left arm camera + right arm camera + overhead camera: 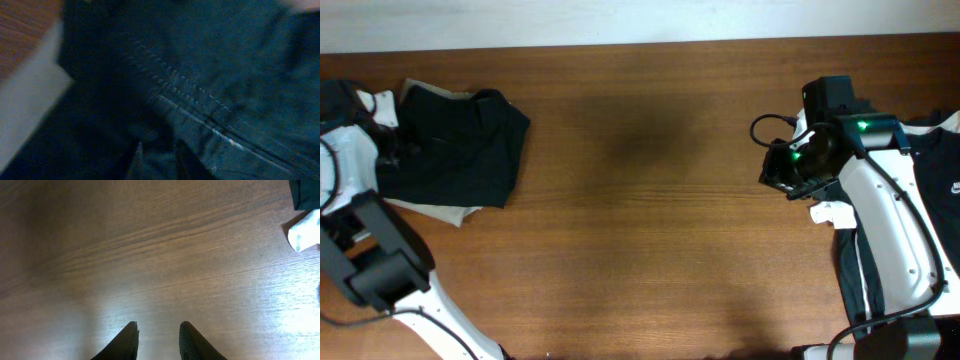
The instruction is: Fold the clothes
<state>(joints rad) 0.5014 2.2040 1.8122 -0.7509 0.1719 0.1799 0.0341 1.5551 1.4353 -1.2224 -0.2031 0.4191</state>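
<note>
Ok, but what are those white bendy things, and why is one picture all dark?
Those are a robot's left arm and right arm, working at a wooden table. One picture looks down from above. The other two come from little cameras on each wrist. The dark one is the left wrist camera, very close to the black clothes, which lie on something beige. I can't tell whether the left claw is gripping them. The right claw is open over bare wood and holds nothing. Near it lie a black shirt and a small white scrap.
</note>
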